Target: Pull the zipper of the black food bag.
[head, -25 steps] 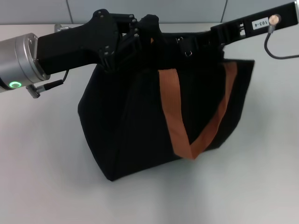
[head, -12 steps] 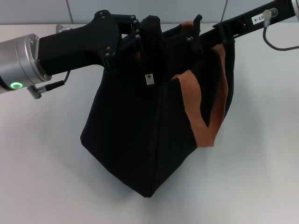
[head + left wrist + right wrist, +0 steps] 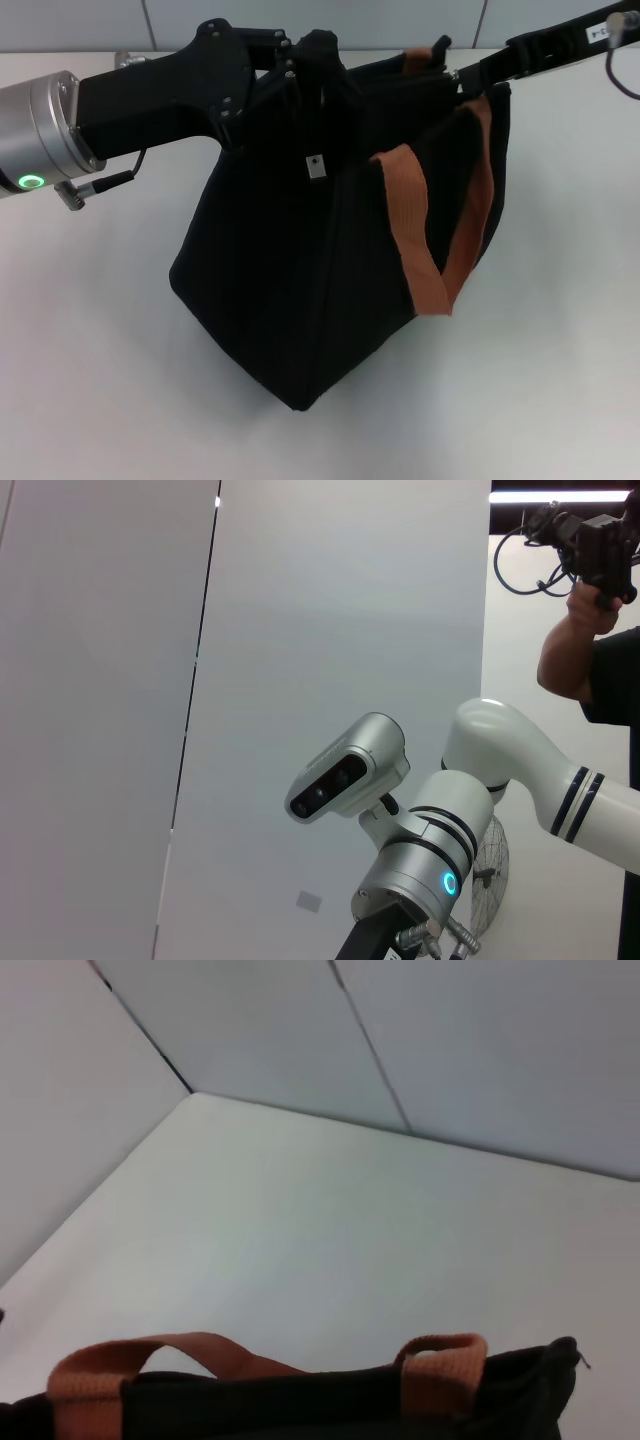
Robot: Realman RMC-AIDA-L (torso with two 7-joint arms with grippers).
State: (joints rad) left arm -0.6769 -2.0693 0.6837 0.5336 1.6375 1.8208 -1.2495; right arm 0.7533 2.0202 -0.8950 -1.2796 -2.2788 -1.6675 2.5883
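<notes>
Black fabric makes up the bag (image 3: 330, 250), which stands on a white table (image 3: 100, 380) with one corner turned toward the robot. The left gripper (image 3: 300, 75) sits at the bag's top edge on the left side, its fingers pressed into the fabric there; the dark parts merge, so how far the fingers are spread, and whether they hold the cloth, cannot be told. The right gripper (image 3: 455, 72) reaches in from the far right to the bag's top edge at the opposite end; its finger position cannot be told either. Between the two grippers the top edge runs taut. A small silver tag (image 3: 316, 166) hangs on the fabric just below the left gripper. An orange strap (image 3: 425, 235) loops down the bag's side below the right gripper. The zipper pull cannot be made out in the head view. In the right wrist view, the bag's top edge and both strap ends show against the table.
</notes>
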